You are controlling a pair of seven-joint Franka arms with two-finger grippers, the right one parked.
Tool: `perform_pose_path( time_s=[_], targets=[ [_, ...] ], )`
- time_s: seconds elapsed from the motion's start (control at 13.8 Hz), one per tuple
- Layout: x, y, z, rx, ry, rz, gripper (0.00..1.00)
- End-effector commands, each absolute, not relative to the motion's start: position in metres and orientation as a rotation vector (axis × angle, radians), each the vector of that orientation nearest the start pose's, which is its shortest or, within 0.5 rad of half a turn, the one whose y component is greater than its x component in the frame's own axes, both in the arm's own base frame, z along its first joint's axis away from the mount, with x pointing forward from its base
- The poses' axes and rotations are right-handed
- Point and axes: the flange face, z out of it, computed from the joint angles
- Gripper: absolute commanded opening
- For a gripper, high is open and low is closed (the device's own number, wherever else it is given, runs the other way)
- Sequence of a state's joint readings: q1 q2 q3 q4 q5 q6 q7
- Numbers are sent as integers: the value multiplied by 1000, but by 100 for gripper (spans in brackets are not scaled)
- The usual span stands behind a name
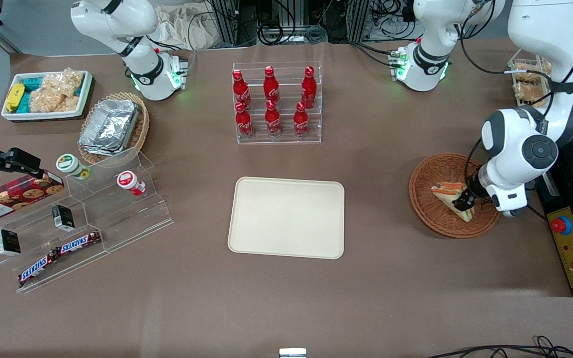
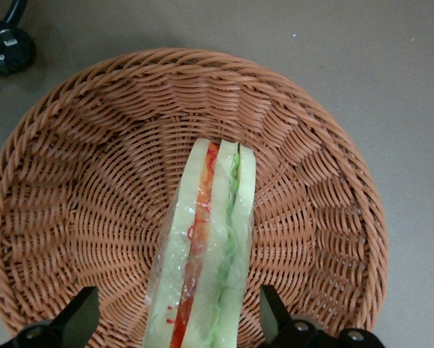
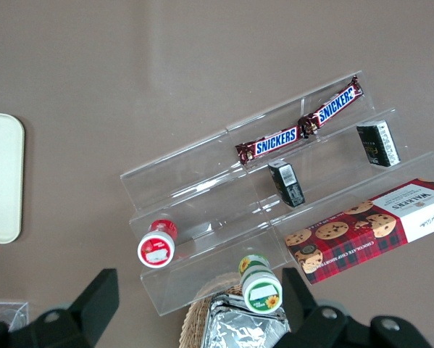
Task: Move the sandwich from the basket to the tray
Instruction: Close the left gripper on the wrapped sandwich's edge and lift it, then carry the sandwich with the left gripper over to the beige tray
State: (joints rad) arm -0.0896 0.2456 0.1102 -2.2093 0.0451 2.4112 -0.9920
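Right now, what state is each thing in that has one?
sandwich: on edge in the basket, not lifted.
basket: holds the sandwich.
tray: bare.
hand: open, above the basket, fingers over the sandwich.

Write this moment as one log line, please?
stage: reaching | claw: open, above sandwich | sandwich: in basket | tray: bare
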Motion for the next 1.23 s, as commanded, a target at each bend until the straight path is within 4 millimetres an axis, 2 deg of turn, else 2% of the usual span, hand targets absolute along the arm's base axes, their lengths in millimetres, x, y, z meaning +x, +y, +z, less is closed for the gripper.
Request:
perform_pose_path(
  time_s=[0.0,0.14,0.22,0.29,0.36,0.43,0.58,0.8,0.94,1.01,1.16],
  targets=[
    [551,9,251,-2696,-1482,-11,100],
    [552,9,248,-2687,-1512,-12,100],
    [554,9,250,-2660,-1565,-20,85],
    [558,9,254,-2621,-1638,-34,39],
    [560,9,255,-2614,-1649,-38,7],
    [561,7,250,-2616,-1632,-26,0],
    [562,1,252,-2631,-1599,-38,0],
    [576,2,276,-2655,-1530,-7,0],
    [601,-2,318,-2635,-1515,46,0],
    [615,-3,346,-2636,-1503,70,0],
    [634,-25,392,-2694,-1411,120,0]
  ],
)
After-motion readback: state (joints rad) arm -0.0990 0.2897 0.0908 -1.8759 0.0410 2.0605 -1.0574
